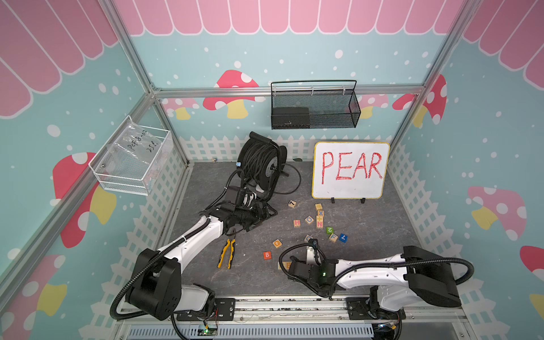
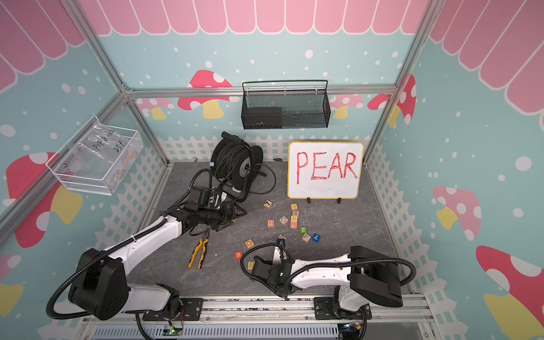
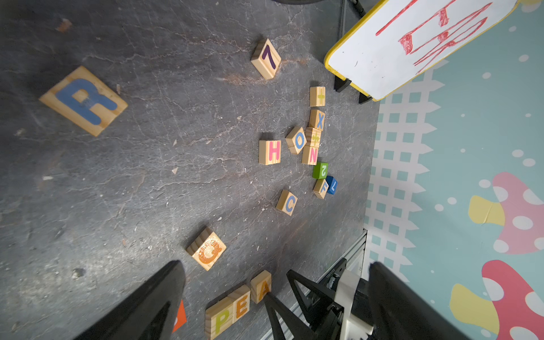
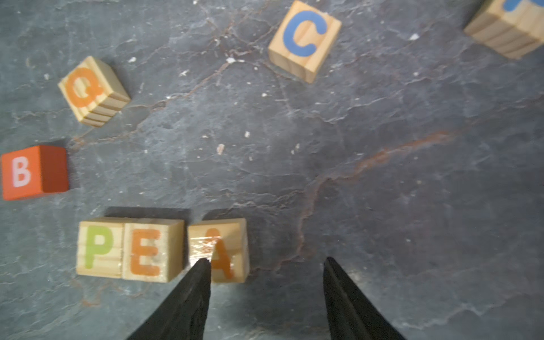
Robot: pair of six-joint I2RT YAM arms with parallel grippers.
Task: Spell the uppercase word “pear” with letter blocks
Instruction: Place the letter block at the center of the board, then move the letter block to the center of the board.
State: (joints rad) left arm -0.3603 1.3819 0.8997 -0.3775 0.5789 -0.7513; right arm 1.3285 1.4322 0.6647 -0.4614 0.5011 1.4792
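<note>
P block [image 4: 98, 247], E block [image 4: 150, 250], A block [image 4: 226, 250] in a row, letters up. P and E touching, slim gap before A. Right gripper [image 4: 265, 260] low beside A, jaws parted, nothing between. R block [image 3: 84, 100] well apart from row, looms large under left gripper [image 3: 274, 263], which is spread wide and empty. Left arm likely nearer. Spot beyond A bare. Pale wood cubes, square edges, striped grain; dark stone-look tabletop [image 4: 382, 176].

We see letter blocks [image 4: 153, 250] of pale, grainy wood, the A block [image 4: 228, 240] partly glossy; our desk [image 4: 382, 176] looks matt, stone-like.
</note>
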